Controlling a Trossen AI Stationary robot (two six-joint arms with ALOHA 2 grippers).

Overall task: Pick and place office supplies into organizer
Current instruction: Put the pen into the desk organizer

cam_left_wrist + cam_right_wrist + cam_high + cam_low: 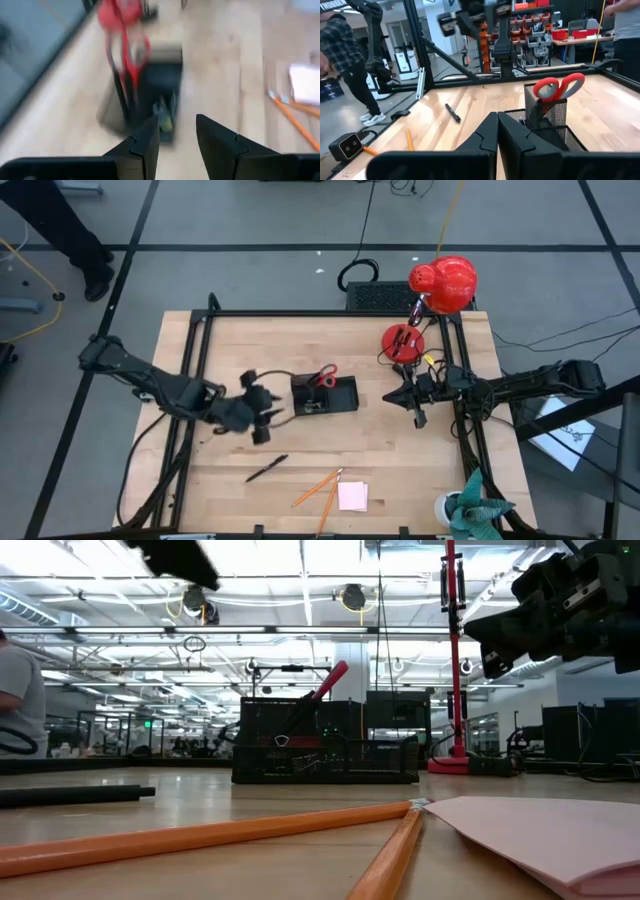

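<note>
The black organizer sits mid-table with the red-handled scissors standing blades-down in its taller section, handles up; they also show in the right wrist view. My left gripper is open and empty, just left of the organizer. My right gripper is shut and empty at the right. A black pen, two orange pencils and the pink sticky-note pad lie flat near the front edge.
A red lamp with its round base stands at the far right corner. A green plant-like object sits at the near right corner. A person stands beyond the table's far left.
</note>
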